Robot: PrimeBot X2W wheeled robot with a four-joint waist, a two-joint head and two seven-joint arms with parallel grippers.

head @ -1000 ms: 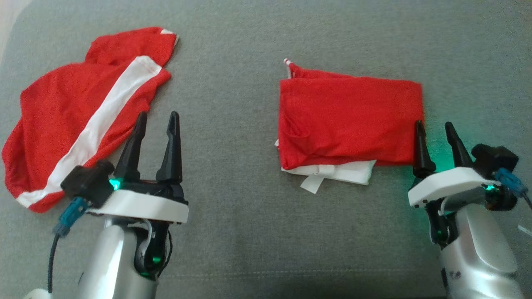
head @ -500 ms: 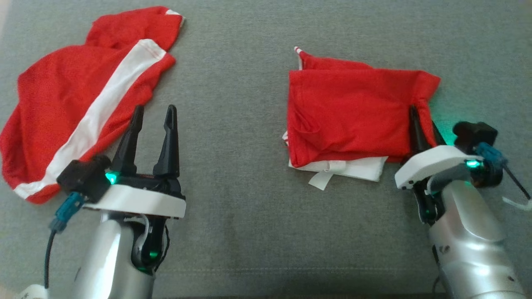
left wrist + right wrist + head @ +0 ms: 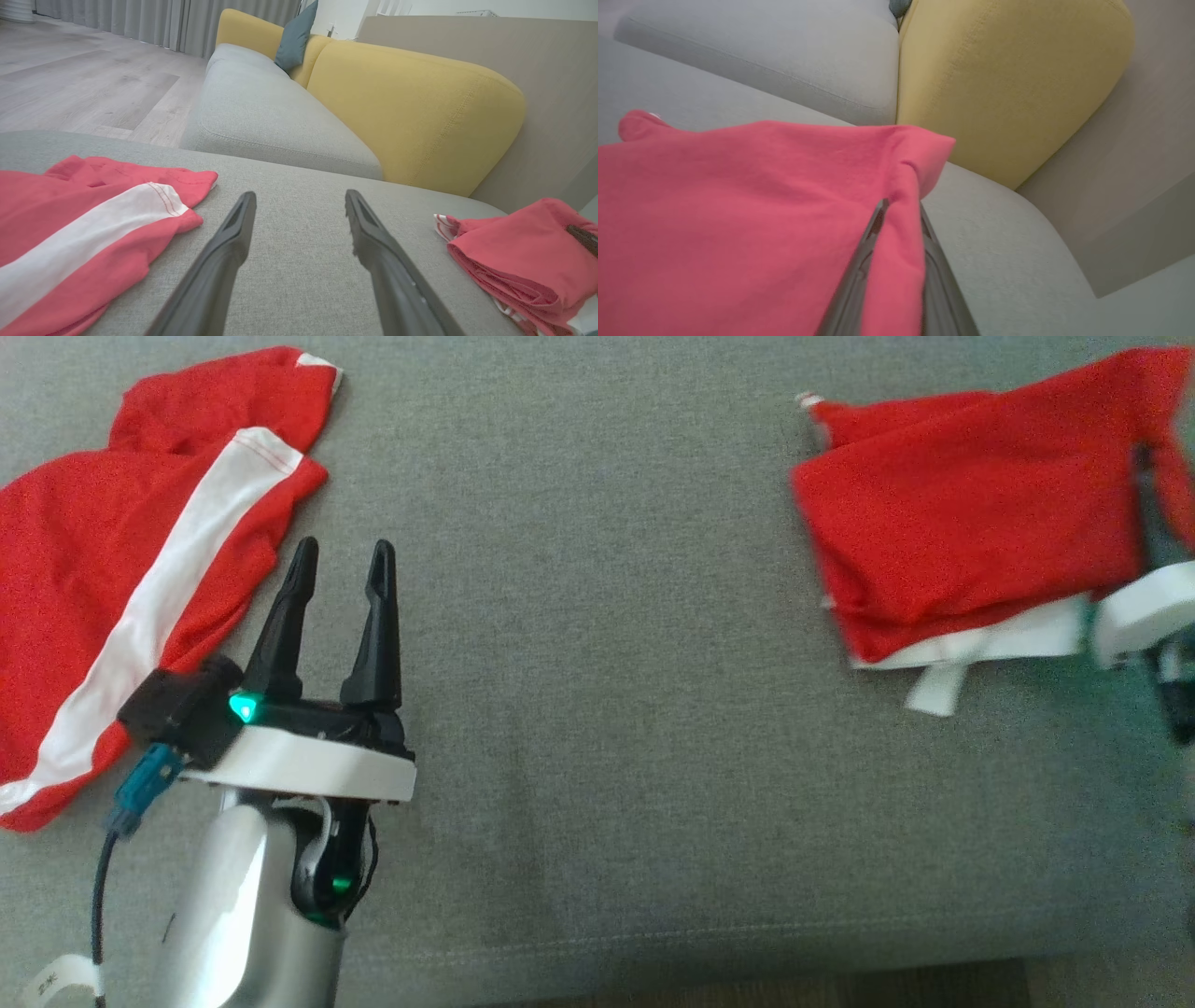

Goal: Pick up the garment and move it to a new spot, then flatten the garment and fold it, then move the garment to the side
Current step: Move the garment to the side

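Since a second ago, your right gripper (image 3: 901, 207) has shut its dark fingers (image 3: 941, 280) on the right edge of the folded red cloth garment (image 3: 962, 523). It is dragging the garment off to the right across the grey fabric sofa seat (image 3: 597, 709). The red cloth is pinched tight between those fingers, and a bit of it puffs up above the tips. The rest of the garment trails on the seat, with a white layer and tab peeking out below.

Your left gripper (image 3: 343, 546) holds nothing. Its fingers stand wide apart over the seat, just beside the loose red garment with a white stripe (image 3: 112, 551).

I think the folding is done. You are on the last part, moving it to the side. You have yet to set it down and let go.
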